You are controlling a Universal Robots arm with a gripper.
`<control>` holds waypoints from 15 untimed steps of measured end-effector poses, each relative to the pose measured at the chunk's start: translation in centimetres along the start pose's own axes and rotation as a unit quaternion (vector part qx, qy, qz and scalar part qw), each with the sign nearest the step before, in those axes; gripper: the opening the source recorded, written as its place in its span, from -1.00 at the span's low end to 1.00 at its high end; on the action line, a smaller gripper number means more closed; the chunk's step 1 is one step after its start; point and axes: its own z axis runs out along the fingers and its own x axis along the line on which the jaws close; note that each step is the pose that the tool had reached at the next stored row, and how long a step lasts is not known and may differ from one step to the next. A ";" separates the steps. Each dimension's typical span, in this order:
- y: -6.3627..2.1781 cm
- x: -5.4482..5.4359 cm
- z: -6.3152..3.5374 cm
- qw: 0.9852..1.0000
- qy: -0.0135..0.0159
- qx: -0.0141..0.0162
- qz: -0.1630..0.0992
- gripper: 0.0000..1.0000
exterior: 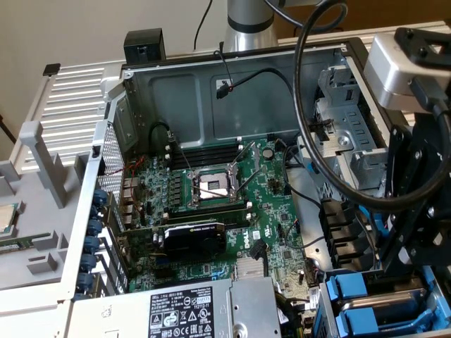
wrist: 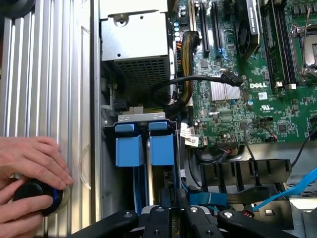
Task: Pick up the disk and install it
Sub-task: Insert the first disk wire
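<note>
Computer case [exterior: 211, 77] lies open; pincer [wrist: 173, 218] near blue drive bay [wrist: 131, 151] (cannot tell its grip).

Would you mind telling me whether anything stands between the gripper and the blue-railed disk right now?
Nothing visible does. The gripper hangs directly over the disk in a corner of the case, with no cable or part across the gap; the thick black cable loops higher up, clear of it.
</note>
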 end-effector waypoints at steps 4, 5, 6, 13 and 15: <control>0.02 0.0 0.00 1.000 0.000 0.001 0.001 -0.66; 0.04 0.0 0.00 1.000 0.000 0.001 0.001 -0.66; 0.05 0.0 0.01 1.000 0.000 0.002 0.002 -0.66; 0.16 0.0 0.05 1.000 -0.003 0.003 0.016 -0.66; 0.16 0.0 0.07 1.000 -0.004 0.002 0.024 -0.66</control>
